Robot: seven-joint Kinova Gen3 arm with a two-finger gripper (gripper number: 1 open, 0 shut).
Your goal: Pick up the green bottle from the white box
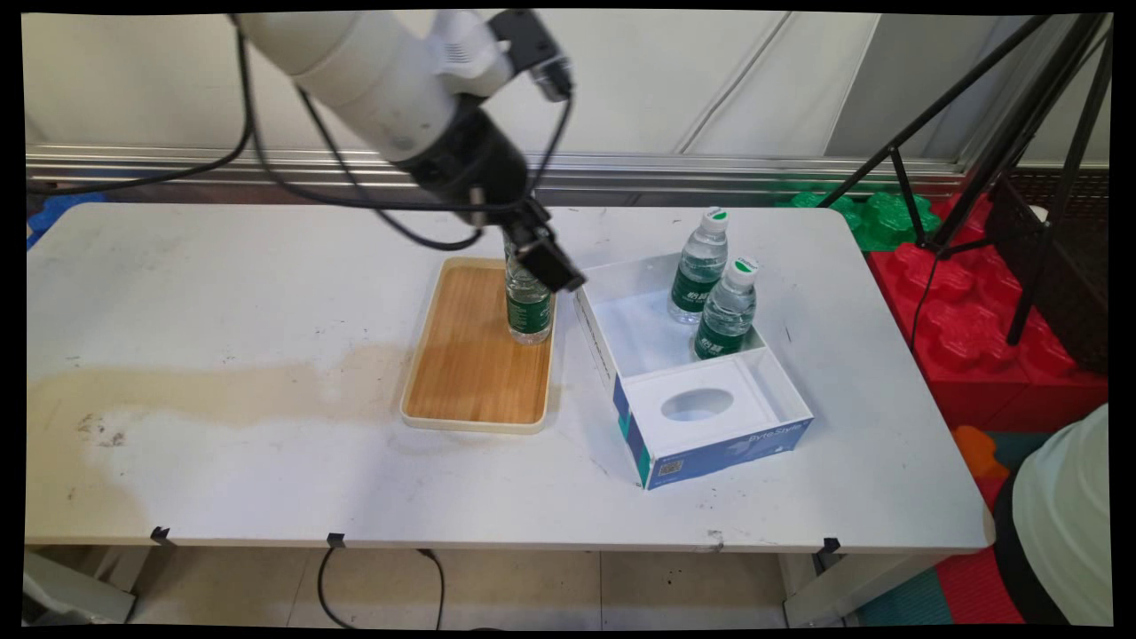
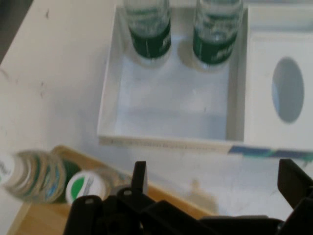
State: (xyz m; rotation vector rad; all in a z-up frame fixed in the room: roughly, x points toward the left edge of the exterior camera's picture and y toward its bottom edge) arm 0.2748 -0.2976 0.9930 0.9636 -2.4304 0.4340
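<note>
Claw (image 2: 210, 188) is spread wide right beside the bottle (image 1: 529, 302) standing on the tray (image 1: 470, 373) mid-frame, not pinching it, so it stands free.

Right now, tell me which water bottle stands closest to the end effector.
The bottle on the wooden tray, just beside the end effector. Of the other three bottles, one is also on the tray and two stand apart, inside the white box.
</note>
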